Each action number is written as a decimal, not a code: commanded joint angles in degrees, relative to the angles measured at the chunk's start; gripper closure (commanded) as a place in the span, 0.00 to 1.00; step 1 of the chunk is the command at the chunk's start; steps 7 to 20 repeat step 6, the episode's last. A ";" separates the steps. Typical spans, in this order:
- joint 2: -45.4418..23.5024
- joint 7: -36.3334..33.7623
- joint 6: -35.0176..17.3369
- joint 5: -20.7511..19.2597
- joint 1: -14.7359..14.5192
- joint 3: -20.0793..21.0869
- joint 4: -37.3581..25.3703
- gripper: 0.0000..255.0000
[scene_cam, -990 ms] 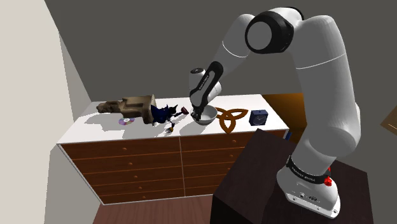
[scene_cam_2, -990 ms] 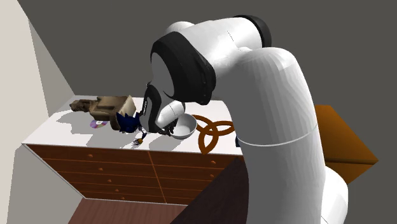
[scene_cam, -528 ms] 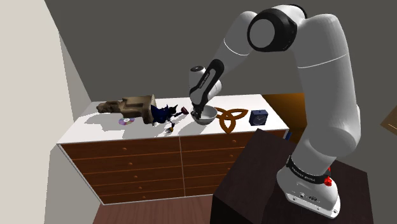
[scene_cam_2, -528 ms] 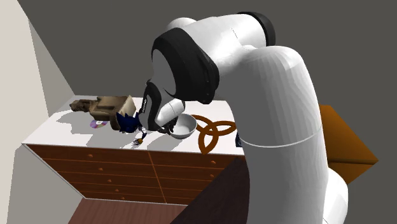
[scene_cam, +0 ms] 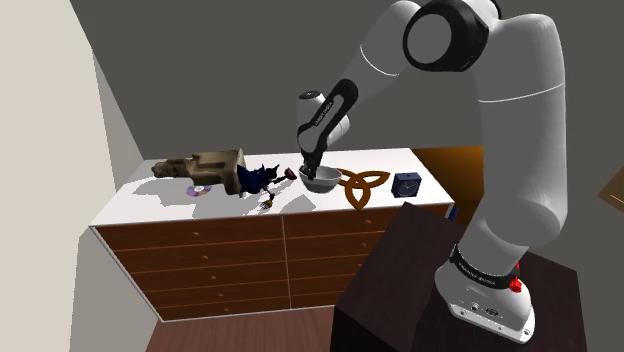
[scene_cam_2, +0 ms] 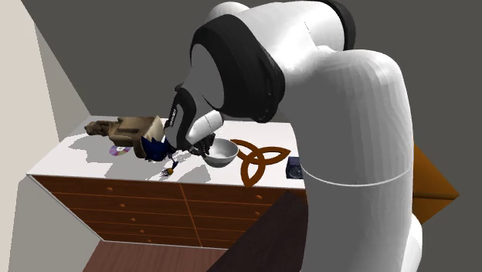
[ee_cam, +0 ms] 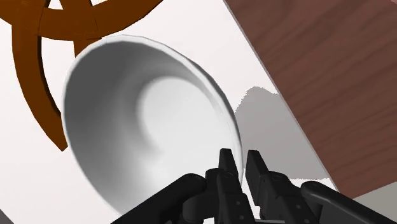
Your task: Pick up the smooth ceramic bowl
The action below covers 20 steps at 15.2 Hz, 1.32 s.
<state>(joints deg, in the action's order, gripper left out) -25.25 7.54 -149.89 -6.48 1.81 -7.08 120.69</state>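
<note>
A smooth white bowl [scene_cam: 321,182] [scene_cam_2: 221,153] hangs tilted just above the white top of a dresser [scene_cam: 170,207], next to a brown knot-shaped ornament [scene_cam: 362,186]. My black gripper [scene_cam: 311,173] [scene_cam_2: 207,146] comes down on the bowl's rim from above. In the wrist view the gripper [ee_cam: 240,167] is shut on the rim of the bowl [ee_cam: 143,121], one finger inside and one outside. The bowl's shadow lies on the dresser top, apart from the bowl.
On the dresser top lie a tan object [scene_cam: 205,166], a dark blue figure [scene_cam: 255,178], a purple disc [scene_cam: 195,190] and a dark blue cube [scene_cam: 407,184]. Wooden drawers [scene_cam: 200,260] face the room. An orange-brown cabinet [scene_cam: 450,170] stands beyond the dresser's end.
The arm has risen, and the bowl has come up a little off the dresser top, tilting in the grip. The other objects have stayed put.
</note>
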 commanded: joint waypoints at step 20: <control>3.24 0.33 3.22 -0.04 -0.08 -0.07 -0.02 1.00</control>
